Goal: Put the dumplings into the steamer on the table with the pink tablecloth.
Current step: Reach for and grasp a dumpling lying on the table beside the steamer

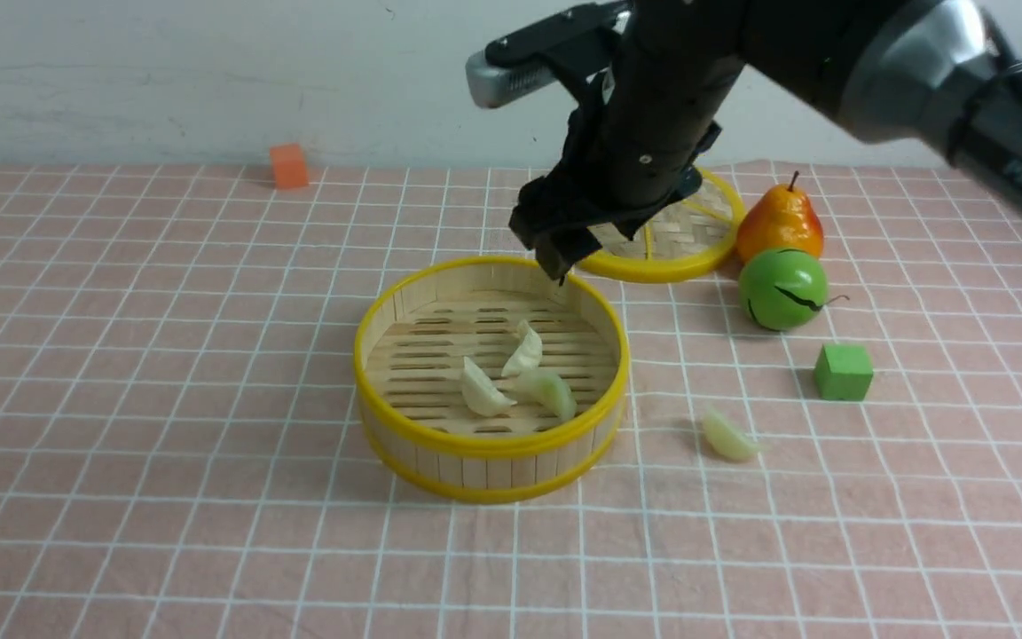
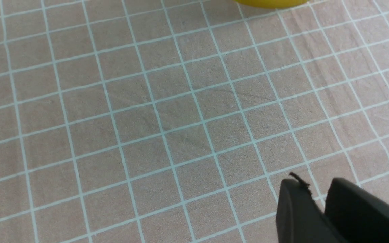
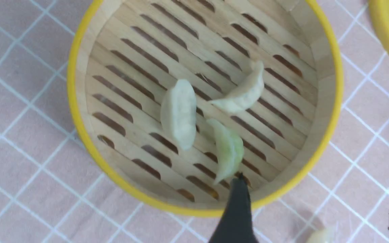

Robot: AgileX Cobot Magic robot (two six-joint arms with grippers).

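The steamer (image 1: pixel 475 468) stands mid-table on the pink tablecloth (image 1: pixel 165 355). Three dumplings (image 1: pixel 484 390) (image 1: pixel 524 351) (image 1: pixel 551 390) lie on its slatted floor. They also show in the right wrist view (image 3: pixel 179 113) (image 3: pixel 243 92) (image 3: pixel 228 148). A fourth dumpling (image 1: pixel 728 437) lies on the cloth right of the steamer, and shows blurred in the right wrist view (image 3: pixel 319 235). My right gripper (image 1: pixel 555 257) hangs above the steamer's right rim, open and empty (image 3: pixel 321 182). My left gripper (image 2: pixel 316 184) is partly open and empty over bare cloth, out of the front view.
The flat woven lid (image 1: pixel 671 235) lies behind the steamer, partly hidden by my right arm. A pear (image 1: pixel 780 222), a green round fruit (image 1: pixel 782 288) and a green cube (image 1: pixel 843 372) stand at the right. An orange cube (image 1: pixel 288 166) sits far left. A yellow rim edge (image 2: pixel 268 2) shows in the left wrist view.
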